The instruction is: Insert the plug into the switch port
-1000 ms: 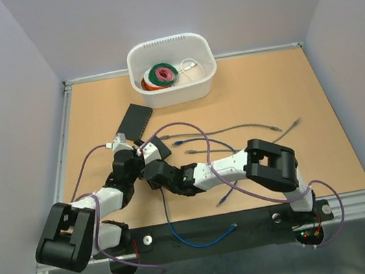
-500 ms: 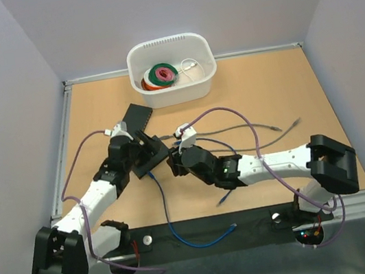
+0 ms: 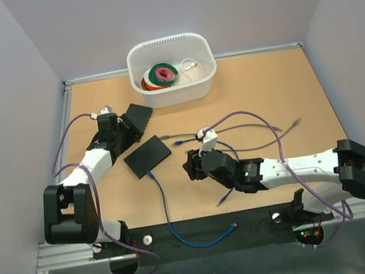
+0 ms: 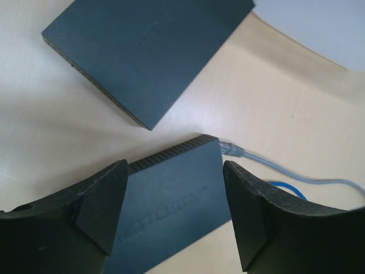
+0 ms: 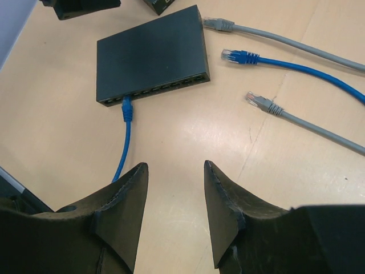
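I see the blue plug [image 5: 126, 107] seated in a front port of the network switch [image 5: 151, 54], its cable running toward me over the tabletop [image 5: 188, 142]. My right end effector [image 5: 175, 166] hangs just to the right of the switch, half spread, empty. My left end effector [image 4: 174, 168] hovers at the switch's far-left corner, wide, gripping nothing. A loose grey cable [image 5: 268, 35] lies right of the switch.

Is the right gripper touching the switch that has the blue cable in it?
Apart. The right wrist view shows bare table between the right gripper and the switch.
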Controlling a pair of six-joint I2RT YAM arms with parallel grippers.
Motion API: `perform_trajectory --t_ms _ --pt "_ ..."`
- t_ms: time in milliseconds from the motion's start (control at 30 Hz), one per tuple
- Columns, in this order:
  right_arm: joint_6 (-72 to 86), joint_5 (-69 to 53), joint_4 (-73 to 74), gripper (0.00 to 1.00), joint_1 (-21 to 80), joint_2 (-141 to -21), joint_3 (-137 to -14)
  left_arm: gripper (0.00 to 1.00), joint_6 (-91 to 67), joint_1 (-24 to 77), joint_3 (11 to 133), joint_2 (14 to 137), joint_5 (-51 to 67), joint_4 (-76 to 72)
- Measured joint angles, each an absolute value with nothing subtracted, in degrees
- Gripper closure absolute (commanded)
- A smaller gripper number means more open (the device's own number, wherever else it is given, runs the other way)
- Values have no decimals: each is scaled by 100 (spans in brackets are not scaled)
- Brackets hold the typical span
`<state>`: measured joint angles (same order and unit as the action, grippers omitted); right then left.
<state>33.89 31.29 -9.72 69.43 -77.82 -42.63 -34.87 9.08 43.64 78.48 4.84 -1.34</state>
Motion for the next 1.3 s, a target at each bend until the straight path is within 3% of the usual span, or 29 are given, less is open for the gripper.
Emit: perform_trajectory --t_ms 567,900,1300 --pt "3409 3155 -626 48 6943 -7382 -4021 23 -3481 801 4034 8696 510 -596" --pt "3334 3271 -370 47 6943 -7354 -3927 23 -4014 1103 2932 7695 628 -1046" --pt "3087 3129 -73 50 6707 -7341 -3935 23 -4788 1876 2482 6587 565 -246"
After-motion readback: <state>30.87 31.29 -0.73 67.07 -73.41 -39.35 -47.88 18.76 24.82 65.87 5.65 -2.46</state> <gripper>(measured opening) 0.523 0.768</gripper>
